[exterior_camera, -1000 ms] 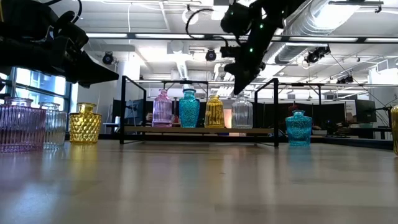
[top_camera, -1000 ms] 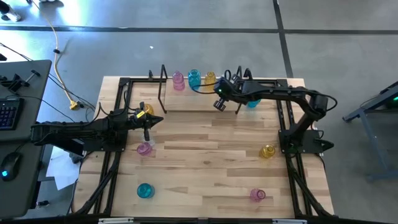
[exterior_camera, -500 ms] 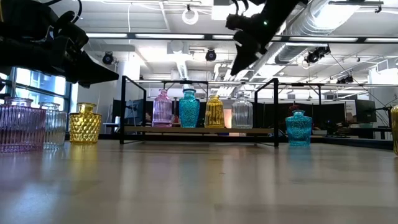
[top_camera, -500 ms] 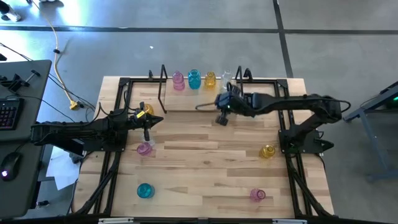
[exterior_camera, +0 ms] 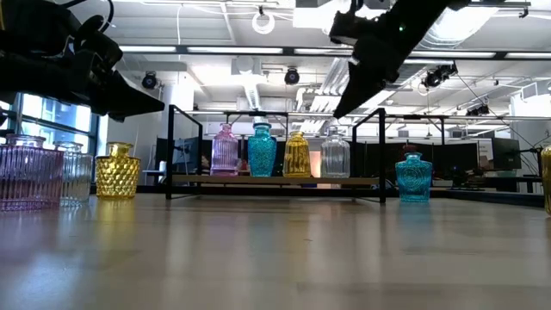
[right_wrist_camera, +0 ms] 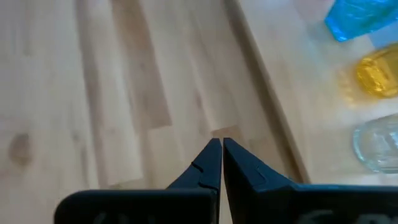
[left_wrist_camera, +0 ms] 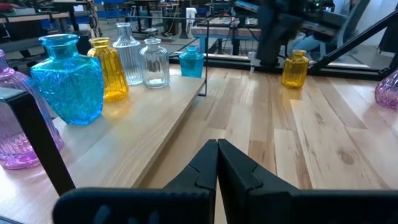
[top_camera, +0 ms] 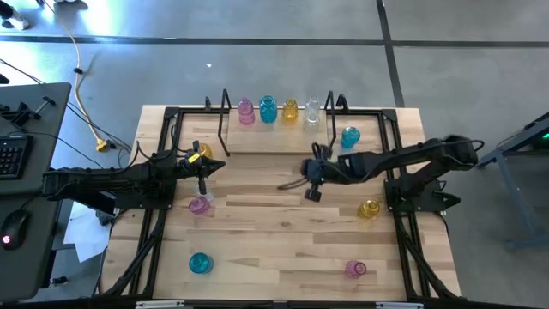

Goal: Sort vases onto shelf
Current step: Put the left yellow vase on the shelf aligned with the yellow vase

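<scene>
The left gripper (top_camera: 208, 166) hangs at the left side of the bench (top_camera: 283, 249), clenched on nothing, with a yellow vase (top_camera: 202, 152) just beside it and a pink vase (top_camera: 199, 205) near its other side. A careless swing could knock either over, since these narrow-necked vases likely tip easily. A teal vase (top_camera: 200, 263) stands loose near the front edge. On the shelf (top_camera: 225, 120) at the back, five vases (top_camera: 279, 110) stand: pink, teal, yellow and two clear. The right gripper (top_camera: 312, 192) hovers mid-bench in front of the shelf, fingers pressed together and empty. Right of it, a second teal vase (top_camera: 349, 136) stands beside the shelf's end post; reaching for it, the arm could brush the post or a clear vase. Two more vases, yellow (top_camera: 370, 209) and pink (top_camera: 355, 269), wait farther right.
</scene>
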`<state>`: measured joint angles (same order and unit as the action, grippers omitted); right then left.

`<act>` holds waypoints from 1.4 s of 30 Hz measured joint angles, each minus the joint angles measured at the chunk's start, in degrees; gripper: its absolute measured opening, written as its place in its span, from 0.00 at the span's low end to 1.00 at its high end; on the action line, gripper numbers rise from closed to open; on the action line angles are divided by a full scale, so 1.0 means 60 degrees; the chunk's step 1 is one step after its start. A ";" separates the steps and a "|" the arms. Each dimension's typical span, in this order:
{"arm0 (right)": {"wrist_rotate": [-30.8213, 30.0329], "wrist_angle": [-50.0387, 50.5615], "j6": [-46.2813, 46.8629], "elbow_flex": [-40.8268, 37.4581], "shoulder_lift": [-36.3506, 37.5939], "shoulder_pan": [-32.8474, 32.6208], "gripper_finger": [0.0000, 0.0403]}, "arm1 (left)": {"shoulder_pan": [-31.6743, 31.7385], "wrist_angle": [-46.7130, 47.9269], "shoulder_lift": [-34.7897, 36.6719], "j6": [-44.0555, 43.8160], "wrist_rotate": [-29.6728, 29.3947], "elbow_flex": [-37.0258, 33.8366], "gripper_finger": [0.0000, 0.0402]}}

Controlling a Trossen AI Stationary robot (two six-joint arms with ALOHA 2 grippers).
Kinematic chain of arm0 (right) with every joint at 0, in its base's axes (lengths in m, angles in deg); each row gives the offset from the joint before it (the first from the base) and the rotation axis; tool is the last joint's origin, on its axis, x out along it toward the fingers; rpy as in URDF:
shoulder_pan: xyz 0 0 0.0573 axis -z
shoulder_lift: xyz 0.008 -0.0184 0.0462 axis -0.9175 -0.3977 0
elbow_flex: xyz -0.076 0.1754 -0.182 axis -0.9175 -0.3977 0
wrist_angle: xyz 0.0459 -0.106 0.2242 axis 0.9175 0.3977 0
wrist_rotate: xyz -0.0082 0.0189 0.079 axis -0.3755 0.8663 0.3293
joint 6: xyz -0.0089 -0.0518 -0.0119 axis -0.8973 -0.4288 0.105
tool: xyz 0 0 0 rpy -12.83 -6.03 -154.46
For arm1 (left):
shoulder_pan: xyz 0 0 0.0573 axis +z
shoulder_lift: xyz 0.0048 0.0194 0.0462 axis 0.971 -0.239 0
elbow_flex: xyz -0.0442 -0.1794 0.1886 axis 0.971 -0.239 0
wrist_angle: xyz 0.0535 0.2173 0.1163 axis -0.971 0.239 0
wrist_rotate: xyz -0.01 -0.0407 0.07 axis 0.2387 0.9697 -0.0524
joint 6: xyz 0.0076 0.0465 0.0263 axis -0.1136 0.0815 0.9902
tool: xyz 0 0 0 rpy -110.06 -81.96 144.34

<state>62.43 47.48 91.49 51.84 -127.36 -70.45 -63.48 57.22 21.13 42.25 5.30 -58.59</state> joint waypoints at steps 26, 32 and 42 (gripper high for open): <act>0.1001 -0.6227 -0.2168 0.0000 -0.2812 -0.0590 0.00 | 0.0001 -0.0002 0.0002 0.0000 0.0000 0.0000 0.00; 0.1798 -0.7606 -0.2389 0.0004 -0.3908 -0.0590 0.00 | 0.0000 0.0000 0.0000 0.0004 0.0000 0.0000 0.00; 0.1788 -0.7698 -0.2344 0.0004 -0.4120 -0.0696 0.00 | 0.0000 -0.0004 0.0000 0.0003 0.0000 0.0000 0.00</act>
<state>73.16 1.29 77.43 51.86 -152.08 -74.62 -63.48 57.20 21.13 42.27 5.30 -58.59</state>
